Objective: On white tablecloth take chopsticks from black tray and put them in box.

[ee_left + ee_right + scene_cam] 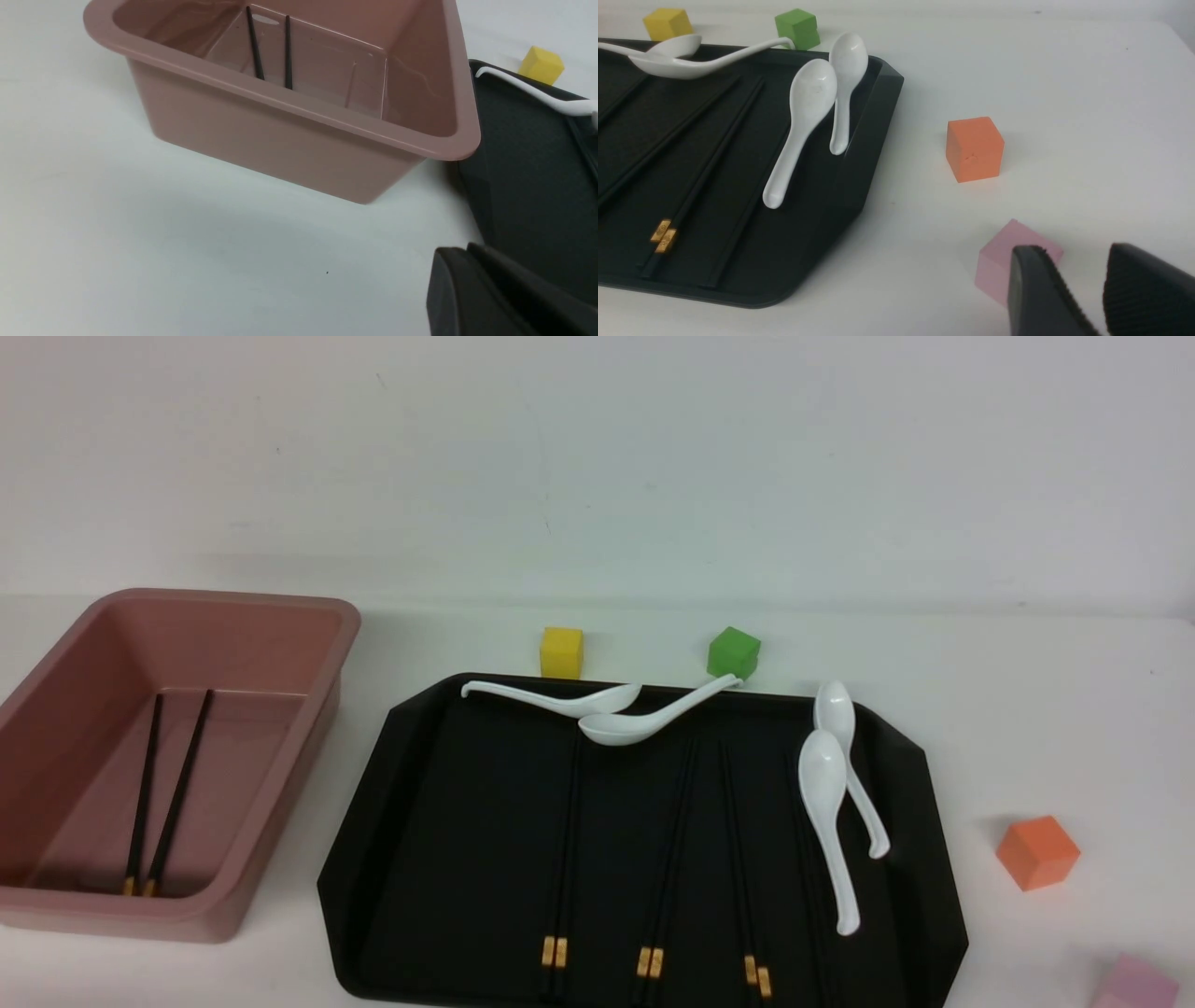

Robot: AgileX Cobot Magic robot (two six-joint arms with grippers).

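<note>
The black tray lies on the white tablecloth and holds three pairs of black chopsticks with gold bands toward me. One more pair of chopsticks lies inside the pink box to the tray's left. Neither gripper shows in the front view. In the left wrist view my left gripper is shut and empty, low over the cloth near the box and the tray's corner. In the right wrist view my right gripper is open and empty, just short of a pink cube, right of the tray.
Several white soup spoons lie on the tray's far and right parts, some resting on its rim. A yellow cube and a green cube stand behind the tray. An orange cube and the pink cube stand right of it.
</note>
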